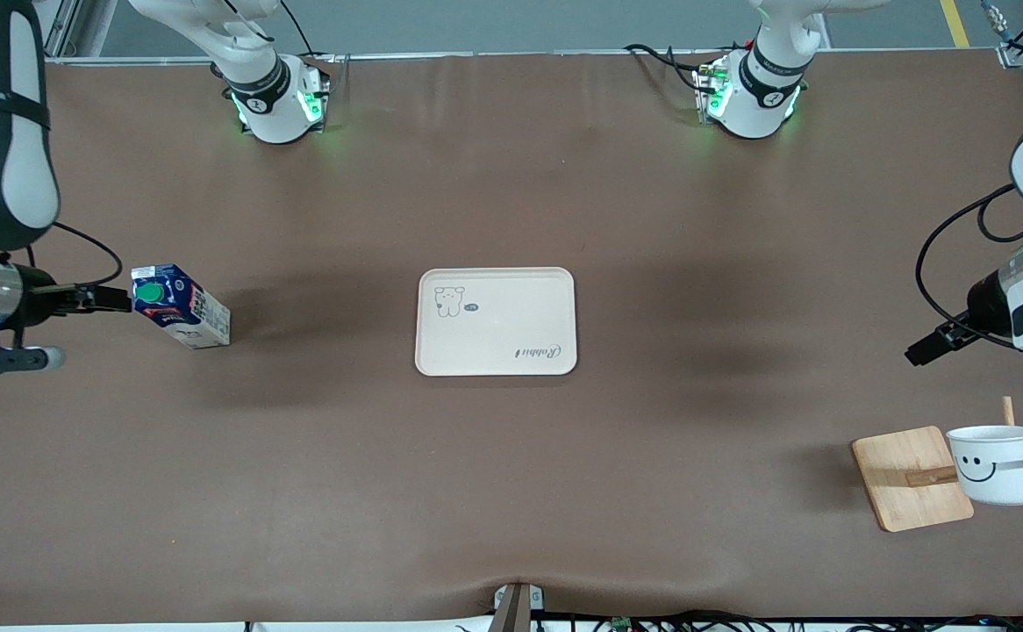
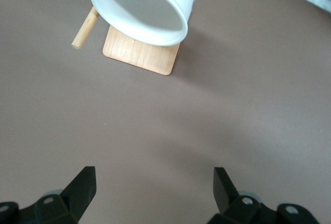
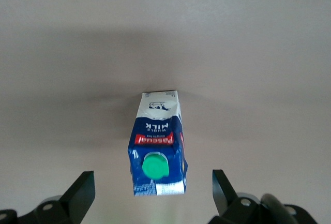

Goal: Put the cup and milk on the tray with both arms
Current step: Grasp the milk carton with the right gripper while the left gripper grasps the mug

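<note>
The milk [image 1: 180, 306], a blue-topped carton with a green cap, stands on the brown table toward the right arm's end. My right gripper [image 1: 113, 299] hovers open just beside its top. In the right wrist view the milk [image 3: 158, 131] sits ahead of the right gripper [image 3: 152, 178], untouched. The cream tray [image 1: 496, 351] lies mid-table. The white smiley cup [image 1: 998, 465] rests at a small wooden board, toward the left arm's end. My left gripper [image 1: 920, 354] hangs open over bare table, apart from the cup. The left wrist view shows the cup [image 2: 139, 6] well ahead of the left gripper [image 2: 153, 175].
The square wooden board [image 1: 911, 478] with thin wooden sticks [image 1: 1008, 411] lies under and beside the cup, close to the table's edge at the left arm's end. Both arm bases [image 1: 275, 101] stand along the table edge farthest from the front camera. Cables run along the nearest edge.
</note>
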You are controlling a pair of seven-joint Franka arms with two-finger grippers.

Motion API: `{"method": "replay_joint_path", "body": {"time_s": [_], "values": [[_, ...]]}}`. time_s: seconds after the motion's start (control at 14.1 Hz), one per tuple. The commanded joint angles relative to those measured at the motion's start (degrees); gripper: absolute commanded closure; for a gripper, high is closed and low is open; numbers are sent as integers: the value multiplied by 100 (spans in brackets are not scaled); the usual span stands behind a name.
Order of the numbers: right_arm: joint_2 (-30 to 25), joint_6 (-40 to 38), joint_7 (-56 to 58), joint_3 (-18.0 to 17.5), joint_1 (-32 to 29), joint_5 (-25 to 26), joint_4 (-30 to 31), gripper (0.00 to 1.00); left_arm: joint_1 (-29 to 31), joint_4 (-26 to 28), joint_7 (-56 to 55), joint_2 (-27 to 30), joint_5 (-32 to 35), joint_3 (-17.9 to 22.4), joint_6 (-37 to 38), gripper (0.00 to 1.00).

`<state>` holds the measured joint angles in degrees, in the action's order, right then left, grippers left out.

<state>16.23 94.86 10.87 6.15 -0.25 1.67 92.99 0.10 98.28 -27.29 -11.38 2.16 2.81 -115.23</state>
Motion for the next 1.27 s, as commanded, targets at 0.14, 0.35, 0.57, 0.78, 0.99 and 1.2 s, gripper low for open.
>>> {"method": "replay_joint_path", "body": {"time_s": [0.14,0.35,0.57,0.78,0.99,1.2], "values": [[-85,558,1022,1,-27,0,763,0,60,147,-514,-144,345,0,-718,0],[-120,744,1004,1,-19,0,1106,0,60,113,-575,-408,777,-9,-1106,10],[-138,744,812,18,-27,9,1239,0,87,95,-532,-584,856,-9,-1737,21],[-208,744,337,18,-1,53,1449,0,104,-37,-435,-785,909,0,-2196,24],[-252,823,319,18,-27,53,1678,0,87,-55,-426,-1032,953,0,-2591,32],[-349,884,222,18,43,62,1862,0,78,-64,-347,-1068,1224,0,-2645,39]]}}
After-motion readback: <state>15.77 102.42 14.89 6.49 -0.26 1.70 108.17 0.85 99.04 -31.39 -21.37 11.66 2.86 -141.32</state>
